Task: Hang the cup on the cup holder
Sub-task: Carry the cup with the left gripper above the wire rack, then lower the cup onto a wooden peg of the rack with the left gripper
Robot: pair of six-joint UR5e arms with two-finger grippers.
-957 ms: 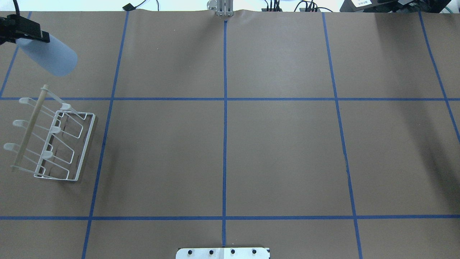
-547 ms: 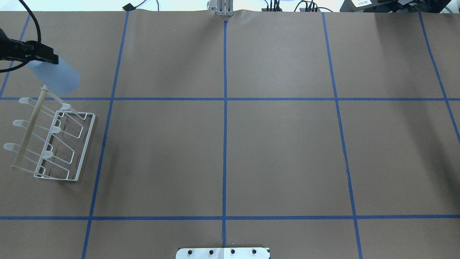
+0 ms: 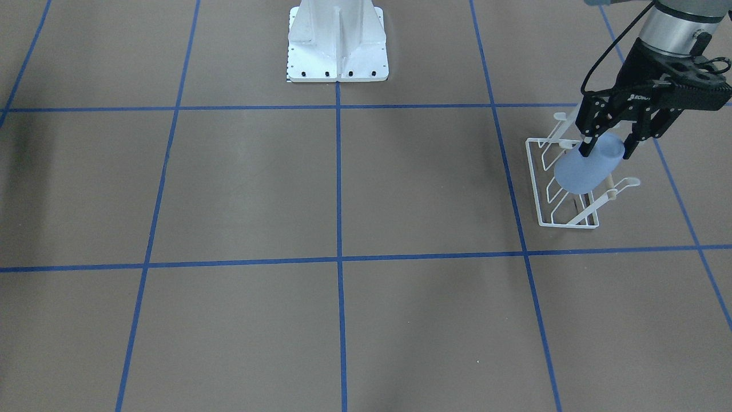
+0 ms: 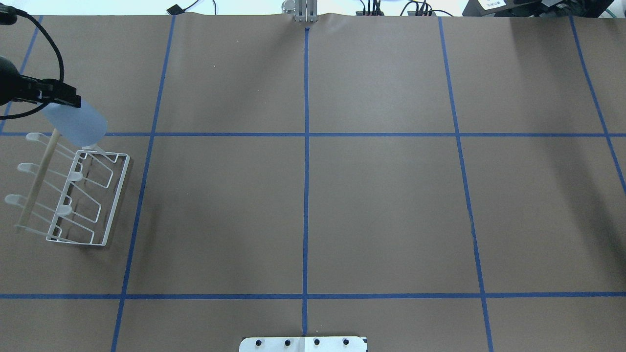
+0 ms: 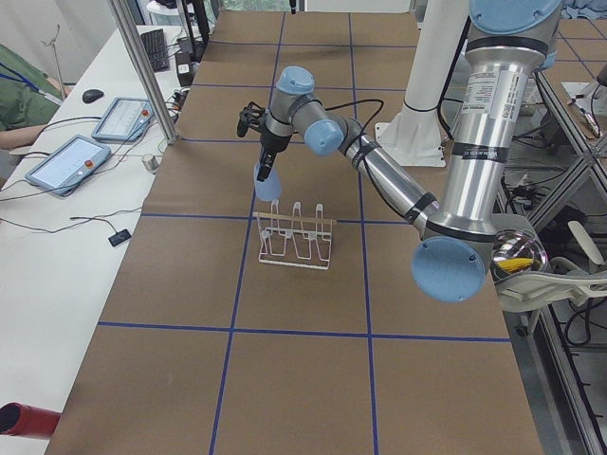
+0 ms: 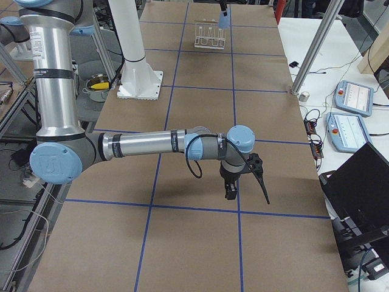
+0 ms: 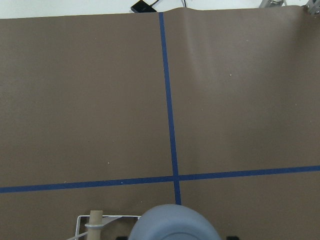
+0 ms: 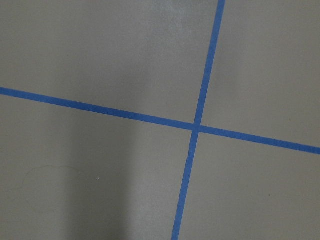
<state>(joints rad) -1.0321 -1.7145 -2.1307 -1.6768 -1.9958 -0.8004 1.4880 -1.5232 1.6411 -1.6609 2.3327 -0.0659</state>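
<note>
My left gripper (image 3: 606,152) is shut on the pale blue cup (image 3: 584,170) and holds it tilted, just above the far end of the white wire cup holder (image 3: 535,171). In the overhead view the cup (image 4: 74,122) covers the end of the holder's pale top bar (image 4: 36,181) and touches or nearly touches the end prong. The left wrist view shows the cup's rounded end (image 7: 175,225) beside the bar's tip (image 7: 95,219). My right gripper (image 6: 244,182) hangs low over the bare table far from the holder, and I cannot tell whether it is open or shut.
The white bolted pedestal (image 3: 337,46) stands at the robot's side of the table. Blue tape lines (image 4: 306,195) divide the brown table cover. A metal post (image 5: 142,66) and tablets (image 5: 66,161) stand beyond the far edge.
My left gripper has carried the cup toward the holder. The cup has gone from well clear of the rack to over its far end.
</note>
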